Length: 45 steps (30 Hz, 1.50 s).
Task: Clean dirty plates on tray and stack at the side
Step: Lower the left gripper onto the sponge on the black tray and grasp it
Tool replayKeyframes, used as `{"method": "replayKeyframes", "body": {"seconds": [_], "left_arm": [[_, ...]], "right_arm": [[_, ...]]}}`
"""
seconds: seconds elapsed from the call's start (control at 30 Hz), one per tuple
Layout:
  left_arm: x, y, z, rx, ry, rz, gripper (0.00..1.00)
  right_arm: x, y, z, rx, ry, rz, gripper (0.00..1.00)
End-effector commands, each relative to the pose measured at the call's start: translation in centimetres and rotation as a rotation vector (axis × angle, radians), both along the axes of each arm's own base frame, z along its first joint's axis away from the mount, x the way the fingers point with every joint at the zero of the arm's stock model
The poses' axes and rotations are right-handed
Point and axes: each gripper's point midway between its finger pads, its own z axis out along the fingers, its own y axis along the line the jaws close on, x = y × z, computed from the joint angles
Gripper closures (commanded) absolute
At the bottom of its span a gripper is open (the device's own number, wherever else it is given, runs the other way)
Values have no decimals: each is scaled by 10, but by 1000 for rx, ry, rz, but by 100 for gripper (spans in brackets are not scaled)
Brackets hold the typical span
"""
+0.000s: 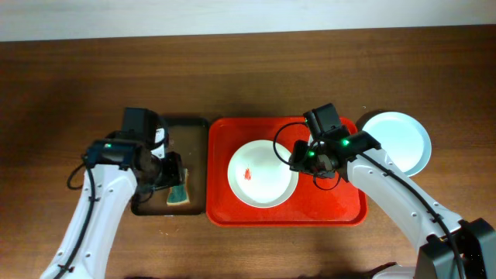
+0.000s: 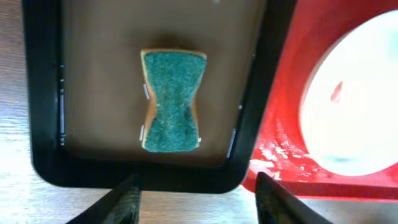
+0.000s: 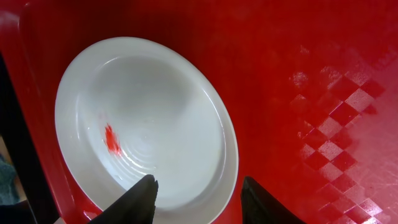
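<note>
While a pale blue round plate [image 1: 403, 143] sits on the counter [image 1: 77, 77] beside the bright red rectangular plastic tray [image 1: 221, 209], a red-smeared white round plate [image 1: 263, 174] lies in that tray, unwiped. Left jaws apart above green-topped sponge [image 2: 171, 99]; right jaws apart astride the white plate's rim.

My left hand [image 2: 199, 199] hangs over the brown tray [image 2: 43, 93]: sponge [image 2: 171, 99] mid-tray, bare floor all round it, fingers fit either side. Black rim is the only wall. Red tray [image 1: 349, 209] sits tight beside it, no finger room between. White plate [image 1: 263, 174] takes the red tray's left-centre, right strip bare. My right hand [image 3: 202, 196] straddles that plate's rim, slack both sides. Plate stack [image 1: 399, 143] blocks the counter [image 1: 77, 77] off the tray's far right corner; I've open counter elsewhere
</note>
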Motion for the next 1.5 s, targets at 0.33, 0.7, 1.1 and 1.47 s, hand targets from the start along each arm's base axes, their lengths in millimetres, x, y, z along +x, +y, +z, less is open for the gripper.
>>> {"method": "replayKeyframes", "body": {"seconds": [0.33, 0.7, 1.1, 1.47], "left_arm": [[10, 6, -56, 119, 133, -12, 57], [4, 6, -90, 118, 126, -11, 72], [8, 8, -105, 138, 139, -87, 74], [42, 4, -69, 142, 47, -124, 100]], "right_arm": [[-2, -1, -5, -16, 13, 4, 55], [-2, -1, -5, -17, 13, 3, 55], [-2, -1, -5, -17, 13, 3, 55], [-2, -1, -5, -16, 12, 3, 50]]}}
